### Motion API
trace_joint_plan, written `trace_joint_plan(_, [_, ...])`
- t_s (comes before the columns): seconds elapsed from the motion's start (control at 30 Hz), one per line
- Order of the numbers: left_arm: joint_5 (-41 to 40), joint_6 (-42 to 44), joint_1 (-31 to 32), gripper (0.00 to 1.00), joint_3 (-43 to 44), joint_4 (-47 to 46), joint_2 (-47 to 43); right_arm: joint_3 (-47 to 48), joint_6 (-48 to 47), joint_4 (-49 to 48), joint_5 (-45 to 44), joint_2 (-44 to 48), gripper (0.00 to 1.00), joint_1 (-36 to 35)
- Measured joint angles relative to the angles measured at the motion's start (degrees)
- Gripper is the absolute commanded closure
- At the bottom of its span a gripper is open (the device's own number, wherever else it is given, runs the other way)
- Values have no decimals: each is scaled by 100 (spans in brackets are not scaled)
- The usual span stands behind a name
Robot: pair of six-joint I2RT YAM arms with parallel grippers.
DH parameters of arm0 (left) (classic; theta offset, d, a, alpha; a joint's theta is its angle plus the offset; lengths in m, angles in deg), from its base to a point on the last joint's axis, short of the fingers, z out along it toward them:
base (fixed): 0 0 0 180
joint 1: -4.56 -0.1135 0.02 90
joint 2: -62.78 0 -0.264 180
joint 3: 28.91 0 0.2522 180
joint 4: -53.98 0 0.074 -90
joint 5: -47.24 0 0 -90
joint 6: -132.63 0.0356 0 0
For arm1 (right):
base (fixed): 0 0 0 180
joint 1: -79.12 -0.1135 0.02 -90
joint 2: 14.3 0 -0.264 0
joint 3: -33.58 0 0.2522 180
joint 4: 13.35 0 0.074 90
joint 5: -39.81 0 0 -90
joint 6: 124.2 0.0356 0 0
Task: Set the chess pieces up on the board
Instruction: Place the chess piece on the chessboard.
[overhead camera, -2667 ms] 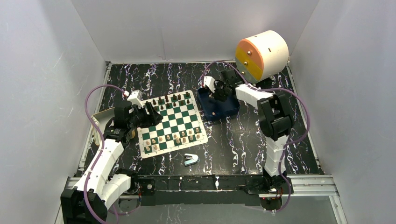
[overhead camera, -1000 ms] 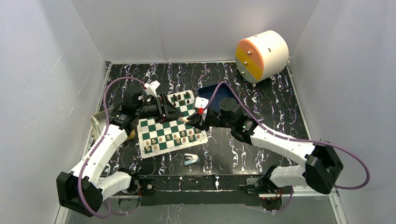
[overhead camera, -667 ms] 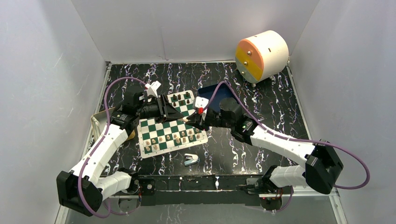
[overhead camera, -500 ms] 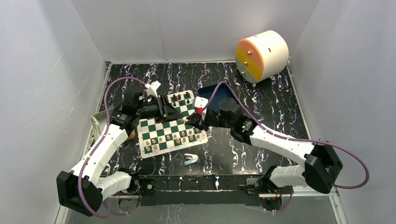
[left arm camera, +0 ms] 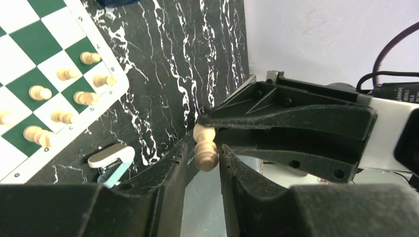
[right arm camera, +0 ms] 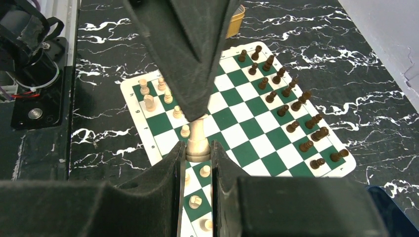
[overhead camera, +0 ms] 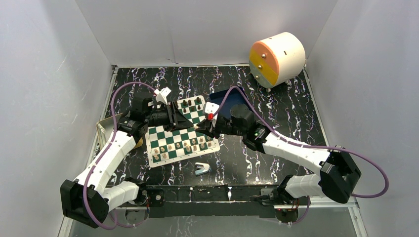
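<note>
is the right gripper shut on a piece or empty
Shut on a piece: in the right wrist view the right gripper clamps a light tan chess piece by its base, above the board.

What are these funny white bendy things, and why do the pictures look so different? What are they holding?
They are two robot arms, the left arm and the right arm. One camera looks down from above. The other two sit on the arms' wrists, so they see things close up.

On the black table lies a green and white chess board with tan and dark chess pieces standing on it. Nearby are a little blue stapler-like thing, a dark blue tray and a big round drum.

Above the board, the right jaws pinch one tan piece. The left jaws sit around it too, but I cannot tell if they squeeze it.
</note>
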Motion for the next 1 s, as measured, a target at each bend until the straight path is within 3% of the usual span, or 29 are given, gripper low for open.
trace_joint_plan(0.37, [-22, 173, 17, 87, 0, 260, 9, -33, 44, -31, -76, -4, 82, 0])
trace_joint_plan(0.5, [-90, 205, 37, 89, 2, 304, 7, -52, 42, -28, -70, -4, 58, 0])
trace_joint_plan(0.6, [-313, 363, 46, 90, 70, 490, 4, -52, 79, -4, -72, -2, 26, 0])
trace_joint_plan(0.7, [-732, 651, 46, 90, 258, 894, 4, -85, 160, 33, -116, 35, 3, 0])
trace_joint_plan(1.0, [-2308, 1530, 243, 91, 765, 2177, 4, -120, 356, 433, -407, 682, 1, 0])
